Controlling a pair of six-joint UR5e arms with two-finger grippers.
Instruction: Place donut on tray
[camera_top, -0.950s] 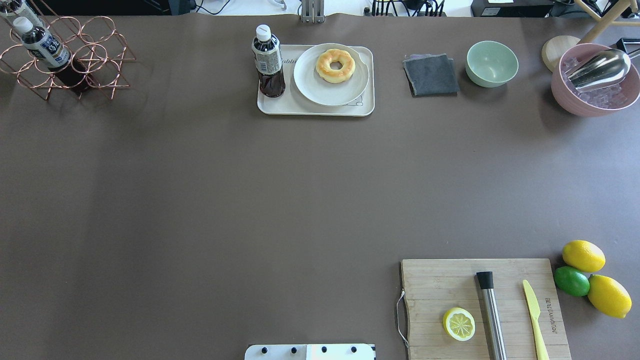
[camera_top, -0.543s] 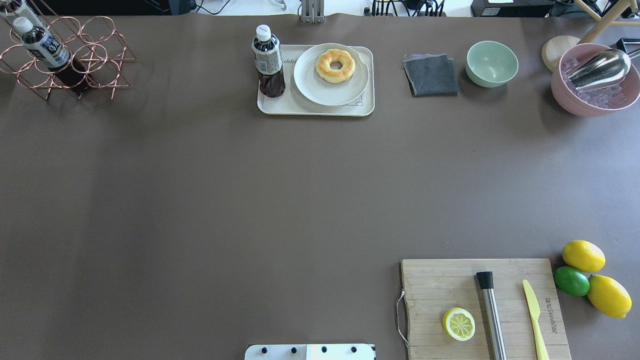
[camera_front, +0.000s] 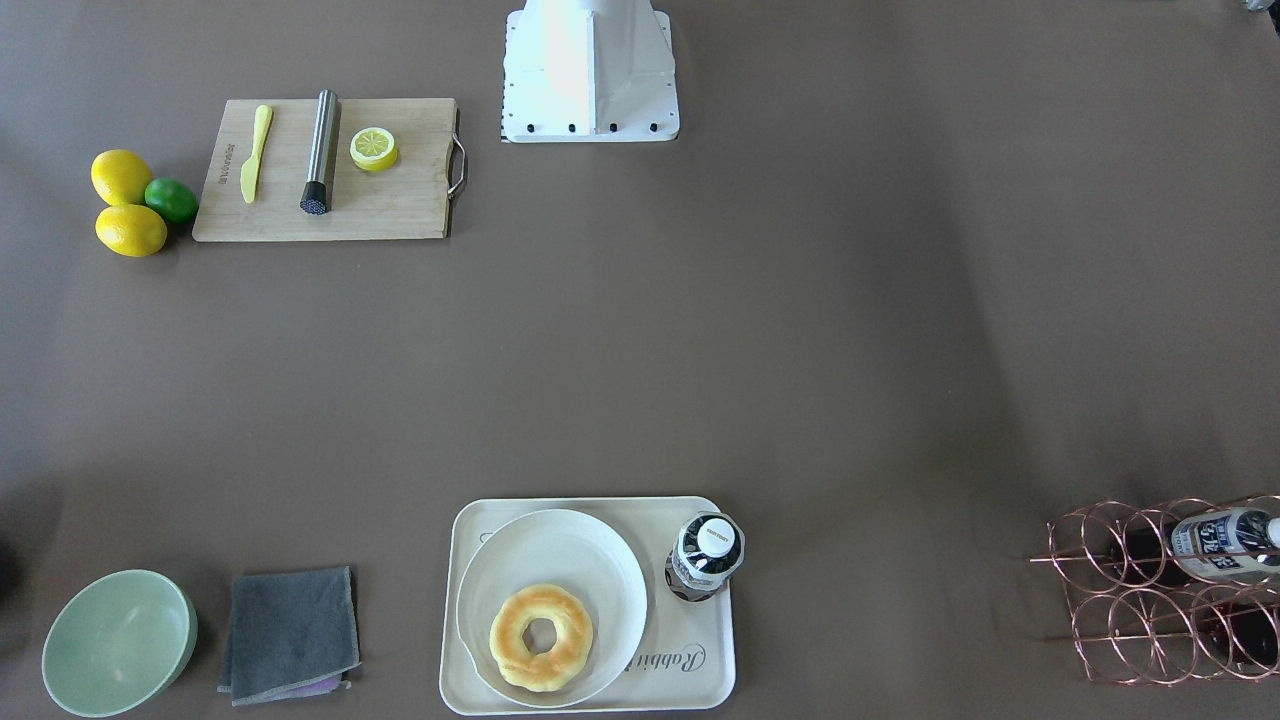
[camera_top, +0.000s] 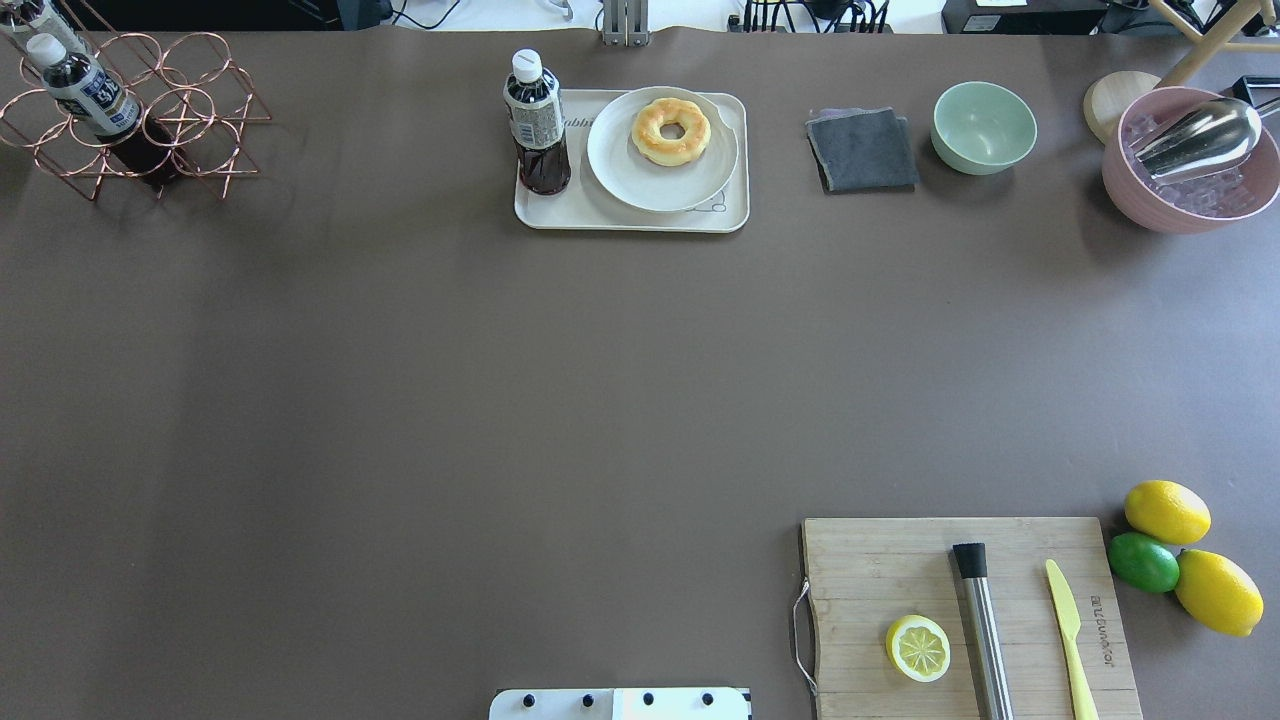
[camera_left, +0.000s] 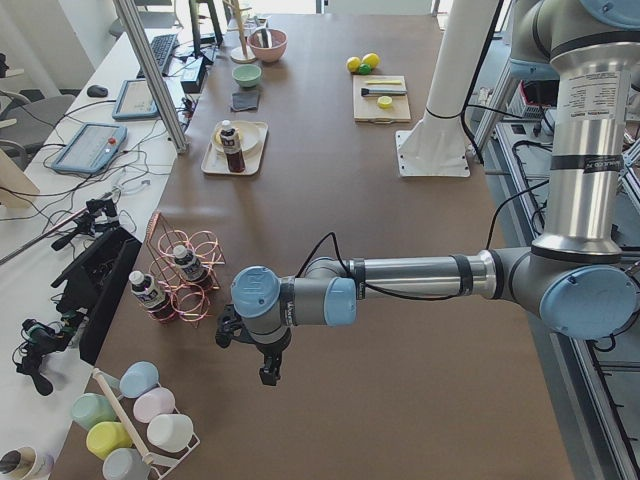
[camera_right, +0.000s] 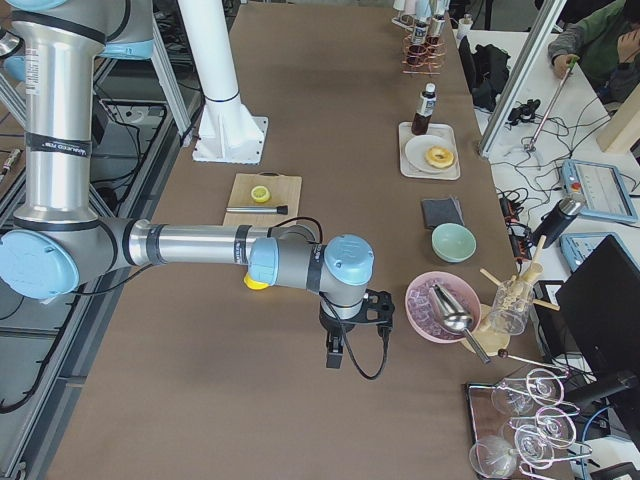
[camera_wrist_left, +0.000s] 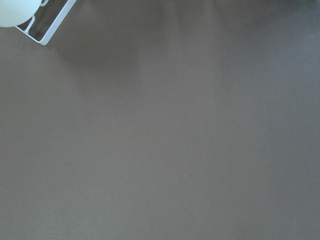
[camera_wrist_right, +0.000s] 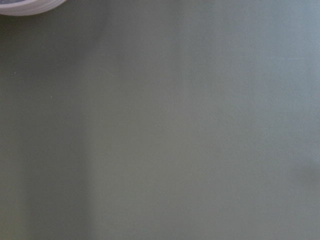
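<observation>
The golden ring donut (camera_top: 671, 130) lies on a round white shallow bowl (camera_top: 650, 185) that stands on the cream tray (camera_top: 560, 212) at the far middle of the table. It also shows in the front-facing view (camera_front: 541, 637), with the tray's bare corner (camera_front: 700, 685) beside it. Neither gripper shows in the overhead or front-facing views. The left gripper (camera_left: 268, 372) hangs over the table's left end. The right gripper (camera_right: 335, 355) hangs over the right end near the pink bowl. I cannot tell whether either is open or shut.
A dark drink bottle (camera_top: 536, 125) stands on the tray's left part. A grey cloth (camera_top: 862, 150), green bowl (camera_top: 984, 127) and pink ice bowl (camera_top: 1190, 165) line the far right. A copper bottle rack (camera_top: 130, 115) is far left. A cutting board (camera_top: 965, 615) lies near right.
</observation>
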